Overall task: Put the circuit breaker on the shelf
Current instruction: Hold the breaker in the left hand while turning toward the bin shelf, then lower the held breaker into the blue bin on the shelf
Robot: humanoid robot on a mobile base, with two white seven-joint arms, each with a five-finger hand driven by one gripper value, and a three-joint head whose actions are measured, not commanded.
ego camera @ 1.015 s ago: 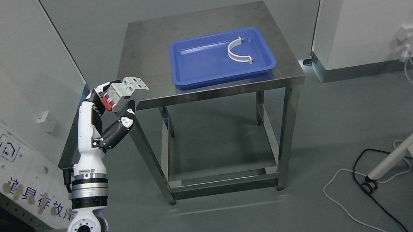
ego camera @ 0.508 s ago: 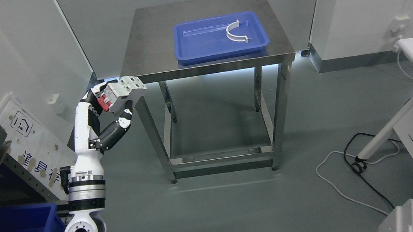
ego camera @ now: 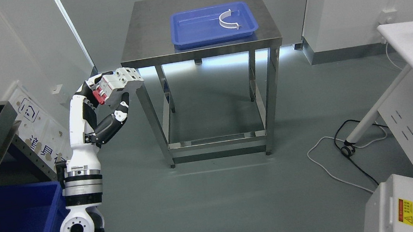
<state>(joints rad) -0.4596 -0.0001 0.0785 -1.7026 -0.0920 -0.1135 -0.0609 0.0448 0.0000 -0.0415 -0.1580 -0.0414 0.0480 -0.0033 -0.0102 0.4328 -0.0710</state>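
brushed steel table (ego camera: pixel 150 33), glossy plastic tray (ego camera: pixel 196 25) (blue), matt plastic breaker (ego camera: pixel 119 83)

Left arm rises from lower left, forearm upright, wrist bent. Left hand (ego camera: pixel 105 100) raised; fingers (ego camera: pixel 123 105) curled around circuit breaker (ego camera: pixel 117 84), thumb beneath.

- We see a white board (ego camera: pixel 39 129) leaning at the left wall, bearing a house-shaped sign and large Chinese characters, partly hidden and not fully readable.
- We see a yellow warning label (ego camera: pixel 405 212) on the grey box (ego camera: pixel 395 207); its print is too small to read.
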